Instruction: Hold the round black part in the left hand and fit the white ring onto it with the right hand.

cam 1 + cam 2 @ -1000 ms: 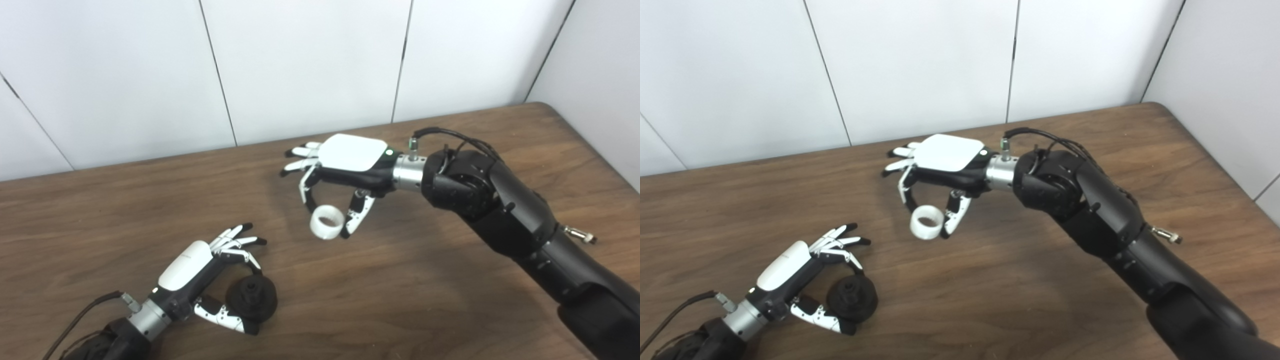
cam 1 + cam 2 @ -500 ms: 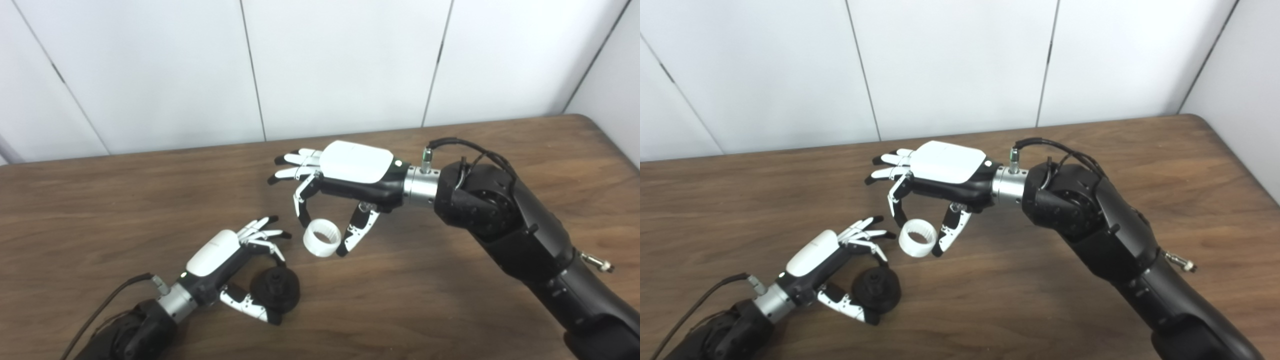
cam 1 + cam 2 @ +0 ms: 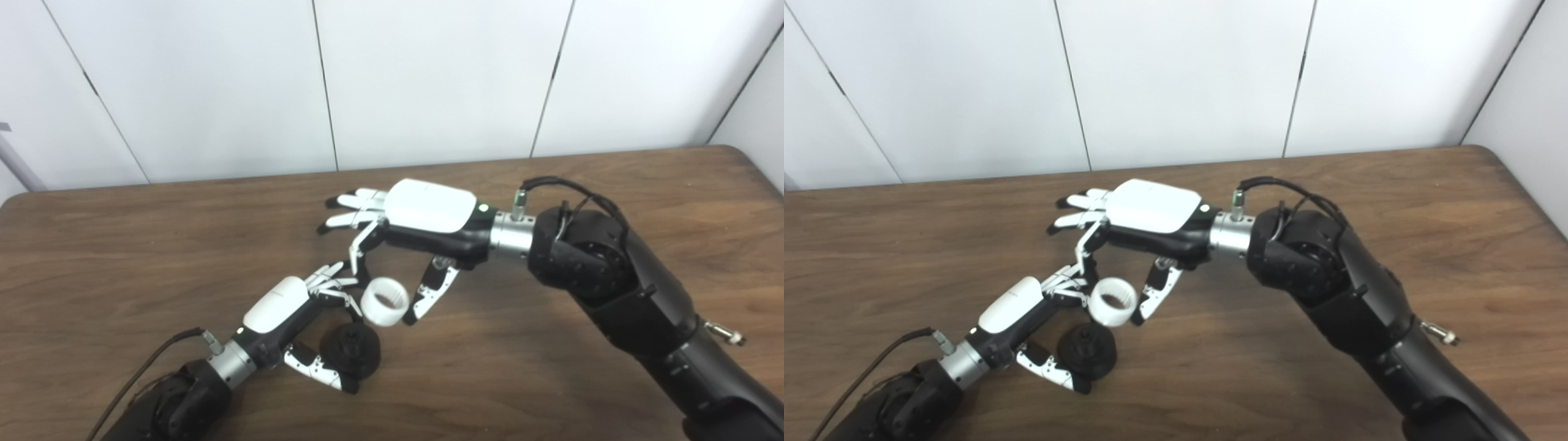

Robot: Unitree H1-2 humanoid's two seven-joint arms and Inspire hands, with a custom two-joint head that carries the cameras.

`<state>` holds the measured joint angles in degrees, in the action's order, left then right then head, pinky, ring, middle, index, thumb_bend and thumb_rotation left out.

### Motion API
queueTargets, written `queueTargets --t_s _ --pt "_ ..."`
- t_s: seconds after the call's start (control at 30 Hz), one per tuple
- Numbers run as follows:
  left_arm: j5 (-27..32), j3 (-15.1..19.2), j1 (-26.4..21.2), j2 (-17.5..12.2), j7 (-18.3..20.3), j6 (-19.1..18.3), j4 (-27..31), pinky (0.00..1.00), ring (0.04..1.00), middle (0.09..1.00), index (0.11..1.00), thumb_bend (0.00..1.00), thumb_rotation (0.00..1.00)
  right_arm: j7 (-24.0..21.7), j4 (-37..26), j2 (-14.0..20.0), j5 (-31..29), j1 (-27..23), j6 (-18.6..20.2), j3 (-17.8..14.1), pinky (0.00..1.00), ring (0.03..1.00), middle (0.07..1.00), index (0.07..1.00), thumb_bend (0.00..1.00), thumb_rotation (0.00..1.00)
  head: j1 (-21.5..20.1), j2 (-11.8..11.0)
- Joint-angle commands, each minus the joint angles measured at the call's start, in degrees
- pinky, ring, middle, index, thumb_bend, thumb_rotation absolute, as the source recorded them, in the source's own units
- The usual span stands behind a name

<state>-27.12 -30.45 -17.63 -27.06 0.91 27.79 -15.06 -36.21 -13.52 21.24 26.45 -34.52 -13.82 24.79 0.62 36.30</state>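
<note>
Approach step, ring not yet seated. Left hand (image 3: 278,306) clasping black part (image 3: 352,350) low over tabletop (image 3: 122,245); right hand (image 3: 422,214) pinching ring (image 3: 384,300) just above it. Next: centring ring over hub, then pressing down.

Dark brown wood-grain counter (image 3: 122,245), rounded at the far right corner and at the far left. Behind it, a white panelled wall (image 3: 429,79) split by thin dark seams, some upright, some slanting. A second white wall (image 3: 1519,110) closing in at the right. Grey bar (image 3: 18,165) leaning at the left edge. Soft, even light; faint shadows on the wood.
</note>
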Motion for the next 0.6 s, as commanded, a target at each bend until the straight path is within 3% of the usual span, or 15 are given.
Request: queueTargets --t_s 0.0,0.17,0.4,0.57 --pt "-3.9 -2.0 1.7 1.1 4.3 -1.3 -0.8 1.00 1.000 0.865 0.480 0.52 0.06 1.0 -0.2 -0.7 -0.4 -2.2 -1.4 -0.4 1.00 1.000 0.906 0.479 0.52 0.14 0.2 0.2" --pt "-4.2 -1.8 1.8 1.6 5.2 -1.9 0.8 1.00 1.000 0.875 0.480 0.52 0.06 1.1 1.2 -1.7 -0.4 -2.2 -2.4 0.0 1.00 1.000 0.899 0.479 0.52 0.14 1.1 0.6" --pt "-5.6 -1.8 2.0 2.1 7.8 -5.6 4.3 1.00 1.000 0.859 0.481 0.52 0.06 0.9 2.7 -2.4 -0.2 -2.0 -3.5 0.9 1.00 1.000 0.902 0.480 0.52 0.14 2.1 1.2" --pt "-6.0 -1.6 2.2 2.2 8.3 -5.6 5.5 1.00 1.000 0.861 0.481 0.52 0.06 1.0 3.8 -2.5 -0.3 -1.8 -4.0 1.0 1.00 1.000 0.900 0.479 0.52 0.14 2.3 1.6"
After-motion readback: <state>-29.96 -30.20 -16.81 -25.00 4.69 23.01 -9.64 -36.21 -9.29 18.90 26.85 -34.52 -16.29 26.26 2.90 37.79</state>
